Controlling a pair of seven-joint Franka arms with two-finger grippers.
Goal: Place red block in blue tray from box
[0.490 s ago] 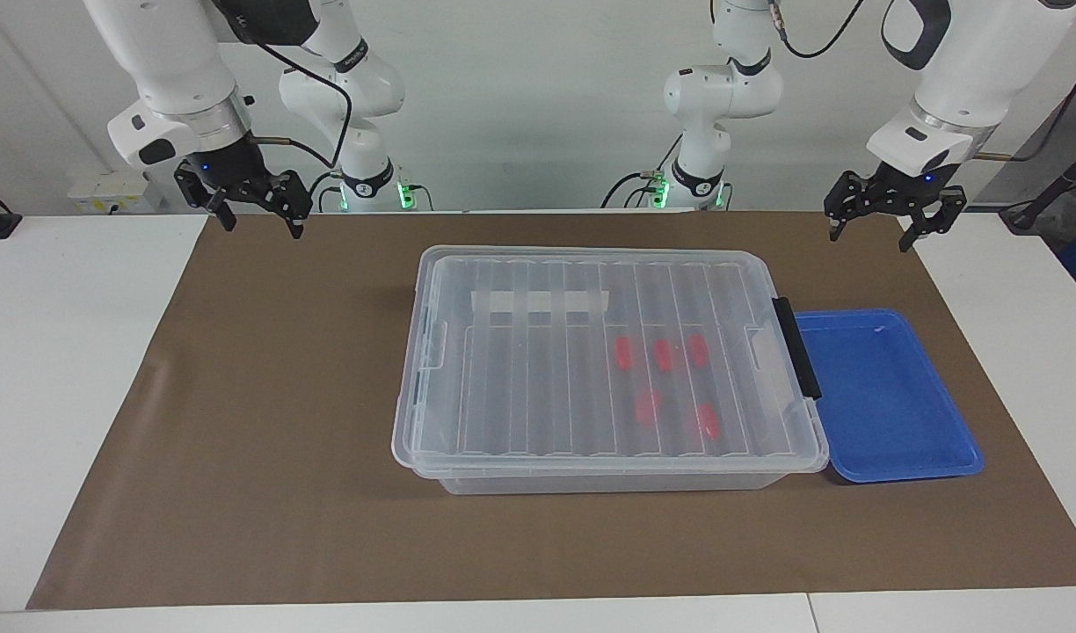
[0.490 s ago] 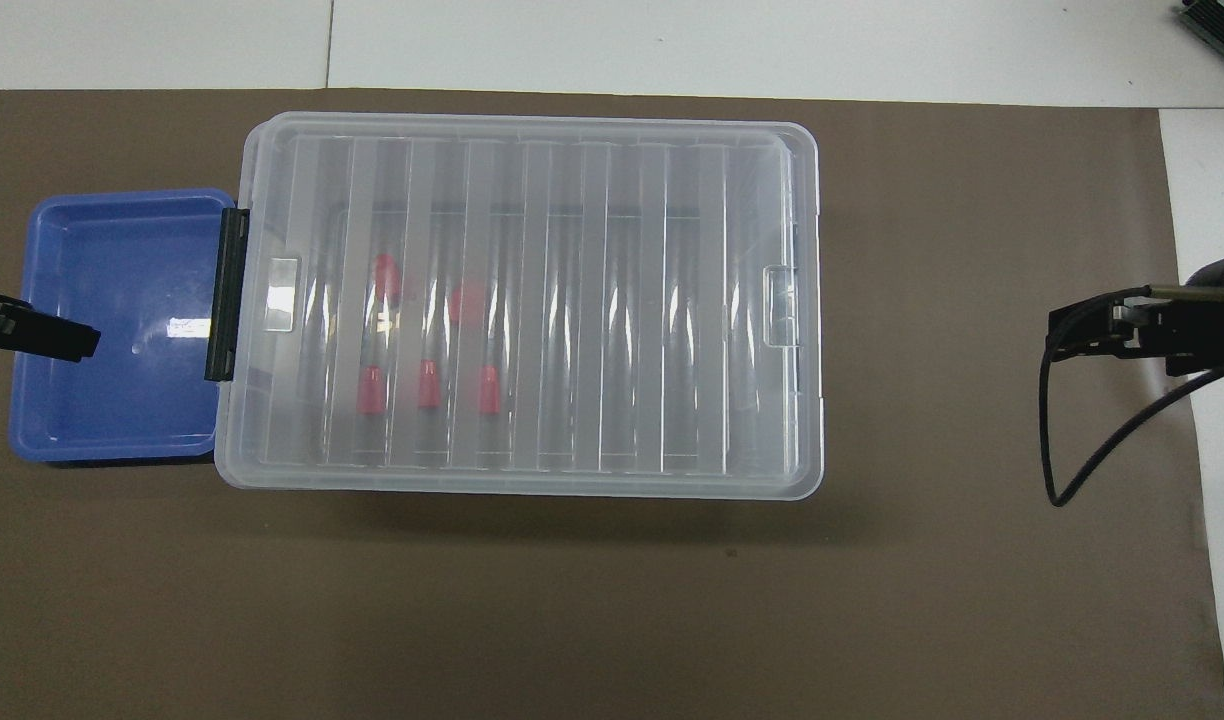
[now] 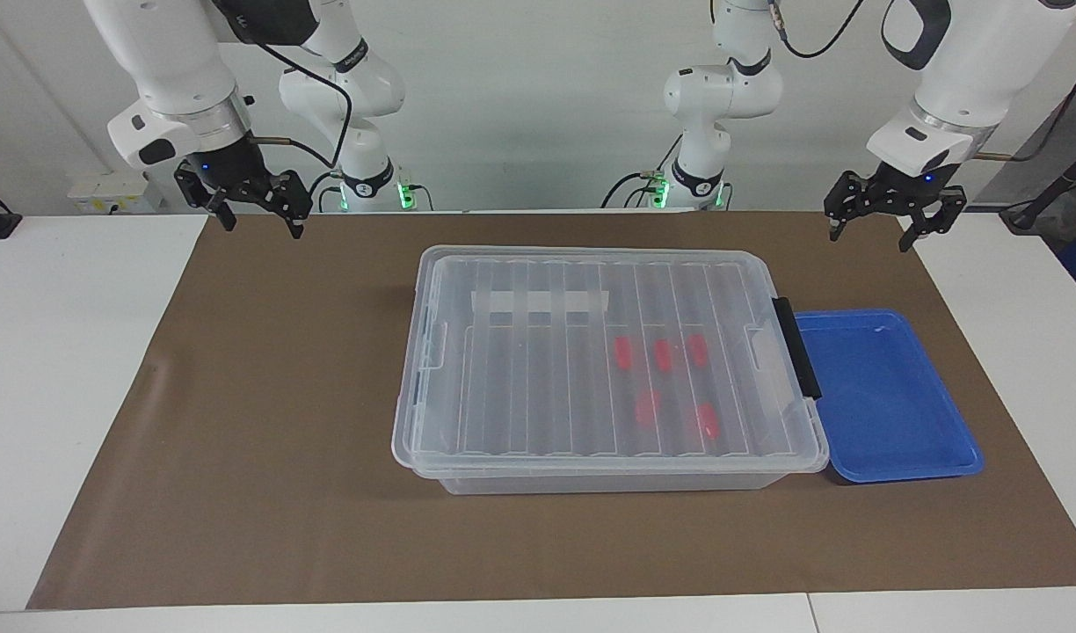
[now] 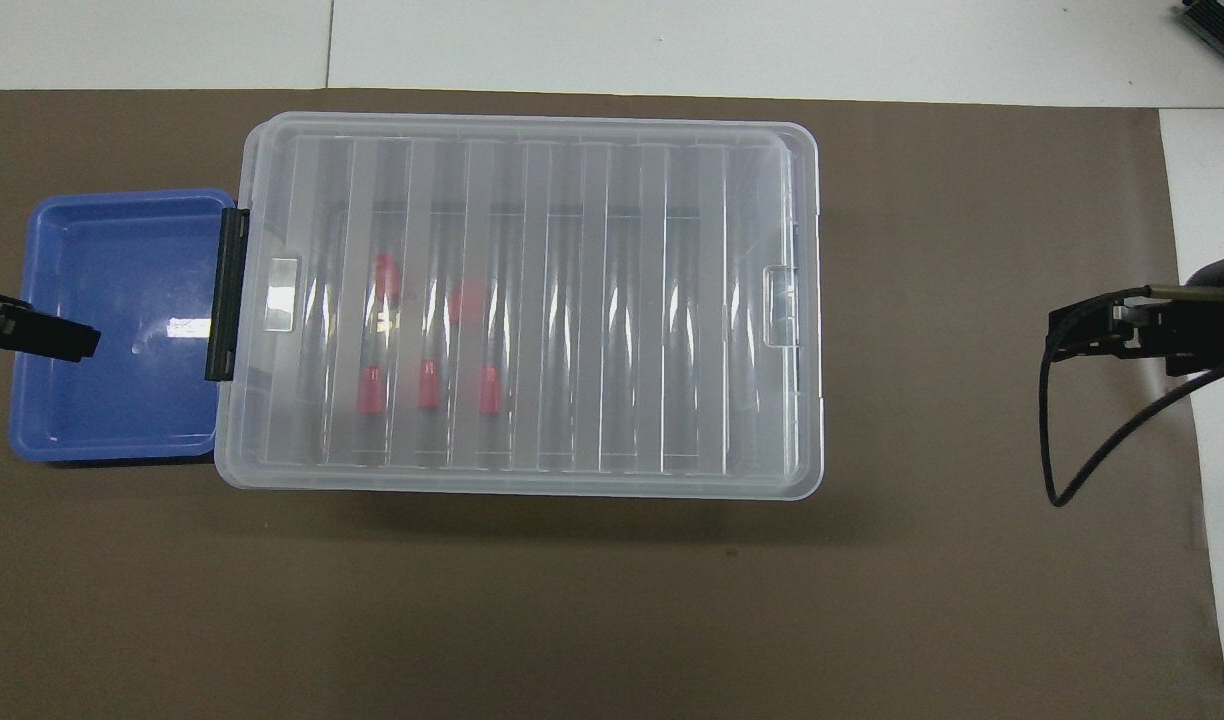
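- Left gripper [image 3: 881, 230]: raised in the air over the brown mat [image 3: 265, 422] at the left arm's end of the table, empty, fingers spread apart. In the overhead view a dark fingertip of it overlaps the blue tray's outer edge, but the facing view shows it well above the surface and touching nothing.
- Right gripper [image 3: 261, 221]: raised over the mat at the right arm's end of the table, empty, fingers spread apart. It stands well apart from the box.
- Box [image 3: 608, 369]: rests on the mat between the two grippers, lower than both. Its ribbed clear lid [image 4: 532, 300] is on and lies flat. The black latch [image 3: 796, 348] sits on the end of the box toward the left gripper.
- Red blocks: five lie inside the box under the lid, all in the half toward the left gripper. Three form a row nearer to the robots; two lie farther from the robots. One of the row, a red block [image 3: 698, 350], is the closest of the three to the latch. Neither gripper touches any block.
- Blue tray [image 3: 890, 466]: sits on the mat just beside the latch end of the box, below and ahead of the left gripper. Its floor holds no block.
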